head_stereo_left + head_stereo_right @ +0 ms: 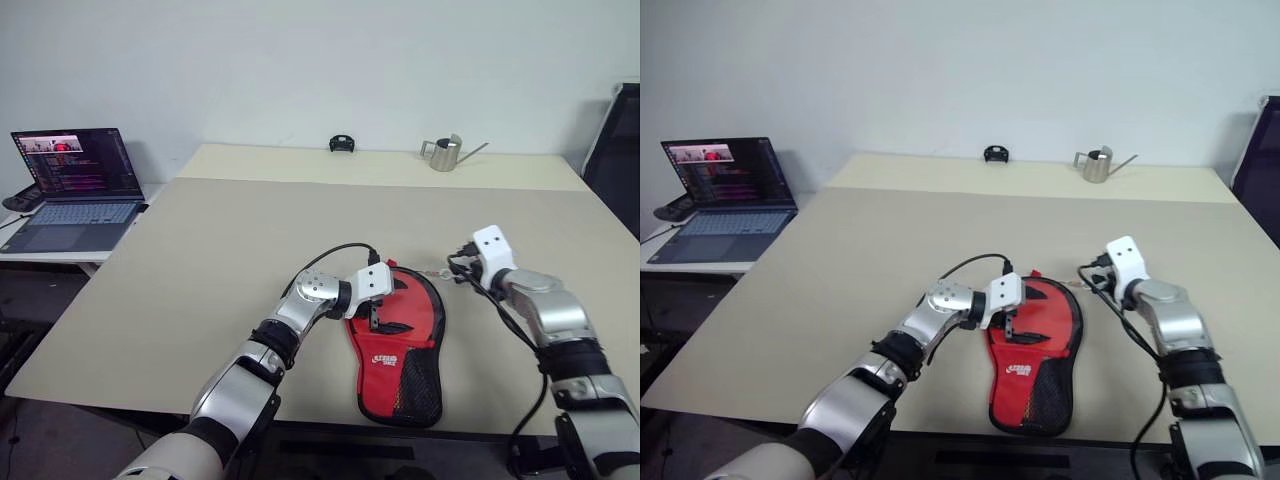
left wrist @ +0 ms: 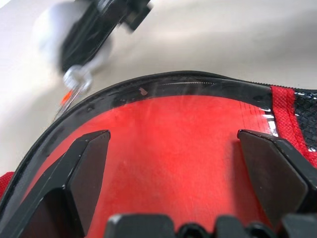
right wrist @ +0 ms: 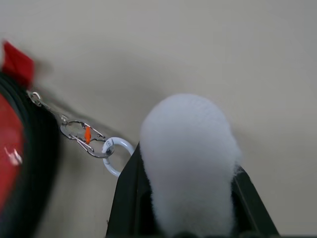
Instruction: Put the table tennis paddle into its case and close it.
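Right hand (image 2: 84,34) blurred; case (image 2: 188,148) cut off.

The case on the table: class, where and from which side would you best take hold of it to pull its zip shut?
Grip the white pompom on the clip chain at the case's round far end, coming from the robot's right. It stands clear of the flat pouch, and the right end effector is shut on it.

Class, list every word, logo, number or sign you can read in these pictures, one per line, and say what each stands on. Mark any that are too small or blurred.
White logo on the red side of the case: too small to read.
Laptop screen: lines of text and a small picture, too small to read.
Watering can, table, pompom: no writing visible.
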Robot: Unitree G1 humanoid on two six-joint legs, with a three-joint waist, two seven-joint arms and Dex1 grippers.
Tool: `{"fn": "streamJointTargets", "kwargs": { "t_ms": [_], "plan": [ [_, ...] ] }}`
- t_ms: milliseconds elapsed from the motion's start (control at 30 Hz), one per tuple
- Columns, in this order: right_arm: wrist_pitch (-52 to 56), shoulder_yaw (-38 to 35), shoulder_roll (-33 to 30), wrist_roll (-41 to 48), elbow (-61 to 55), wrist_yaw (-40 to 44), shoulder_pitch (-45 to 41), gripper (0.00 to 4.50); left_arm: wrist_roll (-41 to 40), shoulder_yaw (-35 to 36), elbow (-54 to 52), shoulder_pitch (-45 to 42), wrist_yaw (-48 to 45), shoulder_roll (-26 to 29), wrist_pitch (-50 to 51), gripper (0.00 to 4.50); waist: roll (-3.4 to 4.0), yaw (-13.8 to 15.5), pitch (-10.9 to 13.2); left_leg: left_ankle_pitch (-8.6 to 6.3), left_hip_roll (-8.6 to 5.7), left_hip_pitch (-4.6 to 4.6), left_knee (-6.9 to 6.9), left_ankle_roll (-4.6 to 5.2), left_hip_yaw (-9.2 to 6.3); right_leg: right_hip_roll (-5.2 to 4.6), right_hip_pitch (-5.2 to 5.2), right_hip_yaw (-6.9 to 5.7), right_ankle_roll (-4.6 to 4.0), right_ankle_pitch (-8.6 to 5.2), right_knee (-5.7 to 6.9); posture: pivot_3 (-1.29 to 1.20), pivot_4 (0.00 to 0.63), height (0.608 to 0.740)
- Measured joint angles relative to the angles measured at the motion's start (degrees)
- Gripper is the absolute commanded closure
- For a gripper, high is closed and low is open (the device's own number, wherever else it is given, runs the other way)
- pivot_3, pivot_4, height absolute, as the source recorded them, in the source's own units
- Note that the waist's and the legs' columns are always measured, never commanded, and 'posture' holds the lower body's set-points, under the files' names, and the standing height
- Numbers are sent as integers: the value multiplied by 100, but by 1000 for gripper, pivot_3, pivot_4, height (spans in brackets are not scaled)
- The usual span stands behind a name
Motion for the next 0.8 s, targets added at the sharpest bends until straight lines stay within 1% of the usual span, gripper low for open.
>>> {"fn": "streamJointTargets", "kwargs": {
  "t_ms": [67, 233, 333, 500, 633, 700, 800],
  "plan": [
    [325, -55, -282, 79, -548, 150, 362, 3954, 4, -2, 7, -1, -13, 7, 1, 0, 1, -9, -3, -2, 0, 1, -1, 3, 1, 1, 2, 1, 1, 0, 0, 0, 150, 740],
    [1482, -332, -1134, 701, -2555, 830, 1765, 3954, 6, -4, 17, 11, -39, 28, 0, 0, -2, -9, -8, -7, 2, 5, -1, 11, 0, 3, 9, 0, 3, -3, -4, 0, 150, 740],
    [2071, -567, -1400, 1119, -3496, 1061, 2359, 3954, 9, -4, 22, 18, -50, 49, -4, 0, -1, -13, -12, -8, 2, 13, 0, 13, 1, 3, 19, 1, 4, -3, -4, 0, 150, 740],
    [2707, -938, -1651, 1726, -4548, 1334, 3081, 3954, 10, -4, 19, 64, -53, 49, -65, 0, -18, -11, -28, -10, 4, 17, -2, 15, -1, 5, 23, -1, 6, -5, -10, 0, 150, 740],
    [2743, -991, -2082, 2140, -5395, 1709, 3844, 3957, 10, -4, 12, 92, -81, 38, -86, 0, -28, -7, -39, -15, 3, 15, -4, 21, -2, 6, 25, -3, 11, -9, -17, 0, 150, 740],
    [2376, -996, -2507, 2124, -5821, 1883, 4280, 3978, 10, -6, 10, 118, -130, 5, -91, 0, -38, -3, -47, -18, 1, 13, -4, 25, -2, 5, 28, -6, 16, -12, -26, 0, 150, 740],
    [1849, -999, -2889, 2040, -6217, 2058, 4768, 3985, 10, -26, 9, 151, -185, -44, -91, 0, -48, 47, -74, -21, 1, 11, -5, 26, -12, 5, 35, -18, 20, -15, -39, 0, 150, 740]
  ]
}}
